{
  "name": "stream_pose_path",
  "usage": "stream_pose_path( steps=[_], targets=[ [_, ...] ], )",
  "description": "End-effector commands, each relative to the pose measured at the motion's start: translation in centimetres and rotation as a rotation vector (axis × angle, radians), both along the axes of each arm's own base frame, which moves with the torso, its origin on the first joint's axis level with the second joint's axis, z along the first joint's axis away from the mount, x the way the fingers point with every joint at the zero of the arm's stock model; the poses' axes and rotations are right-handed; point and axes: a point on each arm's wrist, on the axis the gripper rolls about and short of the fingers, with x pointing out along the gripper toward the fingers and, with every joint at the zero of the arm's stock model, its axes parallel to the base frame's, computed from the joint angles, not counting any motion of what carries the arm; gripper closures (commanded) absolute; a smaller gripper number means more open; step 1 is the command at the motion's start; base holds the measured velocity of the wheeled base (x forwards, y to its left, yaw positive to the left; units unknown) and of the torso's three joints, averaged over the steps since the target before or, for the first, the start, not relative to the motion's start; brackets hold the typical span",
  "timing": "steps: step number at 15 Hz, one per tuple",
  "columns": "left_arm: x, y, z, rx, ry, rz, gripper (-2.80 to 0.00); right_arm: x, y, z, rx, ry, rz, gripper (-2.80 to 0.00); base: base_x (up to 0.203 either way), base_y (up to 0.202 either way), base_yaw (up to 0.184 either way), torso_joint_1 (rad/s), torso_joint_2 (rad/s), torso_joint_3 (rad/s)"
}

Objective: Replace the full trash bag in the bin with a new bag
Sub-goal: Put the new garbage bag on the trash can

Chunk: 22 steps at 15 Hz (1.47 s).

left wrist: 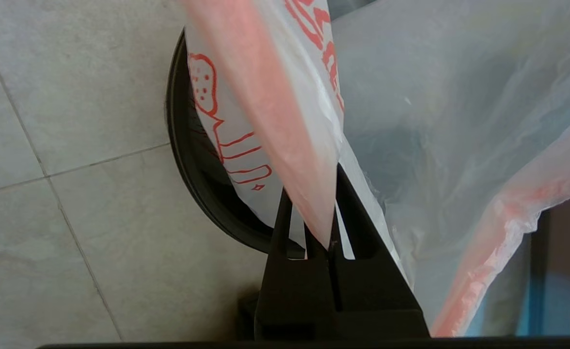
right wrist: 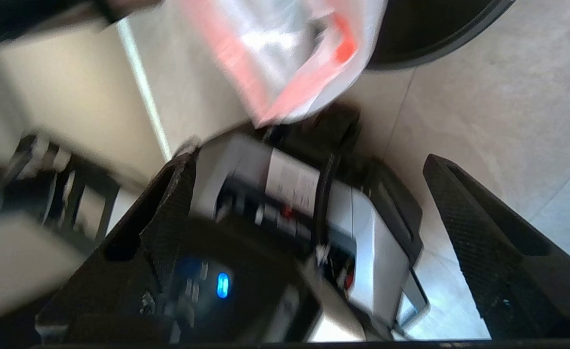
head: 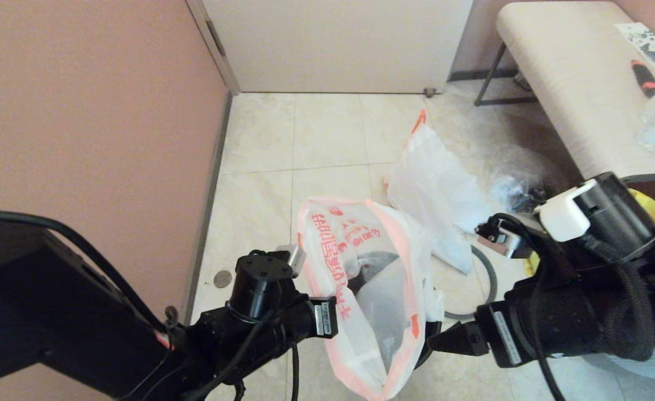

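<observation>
Head view: a tiled floor (head: 327, 139) in a corner, with a pinkish wall (head: 93, 111) on the left and a pale door (head: 338, 44) at the far end. In the foreground the new bag (head: 361, 289), thin translucent white plastic with orange-red lettering and pinkish-orange handles, hangs with its mouth spread wide over the bin (head: 480, 289), of which only a bit of black rim shows at the bag's lower right. The left gripper (head: 327, 317) sits at the bag's left edge. The right gripper (head: 430, 342) is at the bag's lower right edge. Beyond them, the full trash bag (head: 439, 189) lies slumped on the floor, an orange-red handle pointing up. Just right of it is a clear film bag (head: 514, 184) with dark contents. A pale bench (head: 572, 83) stands at the far right.

Left wrist view: the left gripper (left wrist: 331, 242) is clamped tight on a pinkish-orange handle strip of the new bag (left wrist: 440, 111). The bag's red cartoon drawing drapes over the black rim of the bin (left wrist: 193, 169), which stands on the floor tiles.

Right wrist view: the right gripper (right wrist: 309, 194) has its jaws spread wide apart and holds nothing. A corner of the new bag (right wrist: 309, 68) hangs past the fingers, untouched. The dark rim of the bin (right wrist: 440, 39) shows beside it. Between the fingers, part of the robot's base (right wrist: 314, 228) is visible, blurred.
</observation>
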Motion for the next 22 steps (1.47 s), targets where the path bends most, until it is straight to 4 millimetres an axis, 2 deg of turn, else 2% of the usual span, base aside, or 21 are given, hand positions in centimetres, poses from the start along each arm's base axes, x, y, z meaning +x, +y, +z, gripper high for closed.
stream_pose_path(
  steps=[1,3,6,11,13,14,15,17,19,22],
  targets=[
    [0.1,0.0,0.2,-0.016,-0.002,0.002,0.00,1.2,2.0,-3.7,-0.044,0.006,-0.044,-2.80,0.000,0.000,0.000,0.000,0.00,0.000],
    [0.1,0.1,0.2,-0.022,0.002,-0.005,0.00,1.8,3.7,-5.3,-0.020,-0.028,-0.076,-2.80,0.000,0.000,0.000,0.000,0.00,0.000],
    [0.1,0.2,0.3,-0.025,0.000,-0.004,0.00,3.1,5.0,-7.4,-0.029,-0.030,-0.147,-2.80,0.000,0.000,0.000,0.000,0.00,0.000],
    [0.3,0.3,0.5,-0.038,-0.010,0.003,0.00,4.9,5.4,-10.1,-0.067,-0.020,-0.242,-2.80,0.000,0.000,0.000,0.000,0.00,0.000],
    [0.3,0.5,0.5,-0.039,-0.010,0.009,0.00,6.6,5.3,-11.3,-0.058,-0.040,-0.284,-2.80,0.000,0.000,0.000,0.000,0.00,0.000],
    [0.4,0.8,0.6,-0.039,-0.011,0.014,0.00,7.3,5.4,-11.8,-0.045,-0.065,-0.301,0.00,0.000,0.000,0.000,0.000,0.00,0.000],
    [0.4,0.8,0.8,-0.042,-0.014,0.016,0.00,8.0,5.2,-12.0,-0.040,-0.094,-0.327,0.00,0.000,0.000,0.000,0.000,0.00,0.000],
    [0.5,1.0,0.6,-0.042,-0.008,0.017,0.00,7.8,4.9,-11.4,-0.039,-0.108,-0.329,0.00,0.000,0.000,0.000,0.000,0.00,0.000],
    [1.1,1.4,-0.1,-0.027,0.008,0.041,0.00,6.6,3.9,-10.7,-0.062,-0.092,-0.329,0.00,0.000,0.000,0.000,0.000,0.00,0.000],
    [1.9,1.4,-1.6,-0.006,0.036,0.050,0.00,5.2,1.9,-11.3,-0.114,-0.046,-0.350,0.00,0.000,0.000,0.000,0.000,0.00,0.000]
  ],
)
